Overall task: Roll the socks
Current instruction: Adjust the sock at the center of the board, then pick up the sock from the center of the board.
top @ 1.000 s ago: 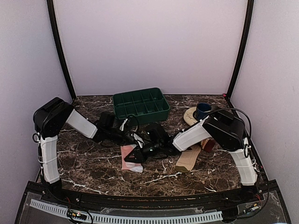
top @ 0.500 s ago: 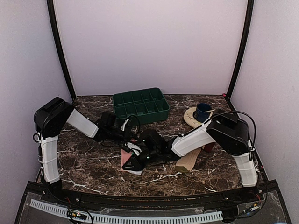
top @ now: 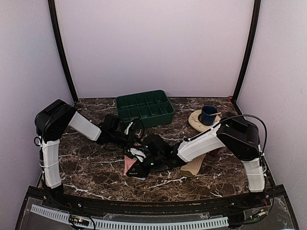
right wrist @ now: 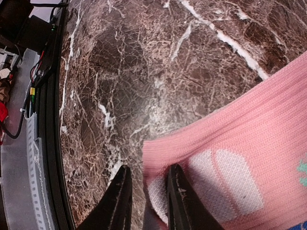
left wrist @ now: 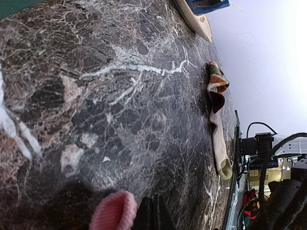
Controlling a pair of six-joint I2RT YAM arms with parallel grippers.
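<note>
Before me: a brown marble table (top: 96,168), veined white. Toward its far edge stands a green tray (top: 146,120) divided into compartments. To my right of it, apart, a dark blue cup (top: 208,114) stands on a cream plate (top: 194,120). Lilac walls (top: 153,48) behind.

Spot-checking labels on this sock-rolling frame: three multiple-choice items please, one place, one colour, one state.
1. Where does the green tray sit? A) back centre of the table B) near right corner C) beside the left arm's base
2. What colour is the sock in the right gripper? A) tan B) green C) pink
3. How is the left gripper? A) wide open B) shut C) out of view
1 A: it lies behind both grippers in the top view. 2 C: pink fabric runs between the jaws. 3 B: its jaws meet in the left wrist view.
</note>
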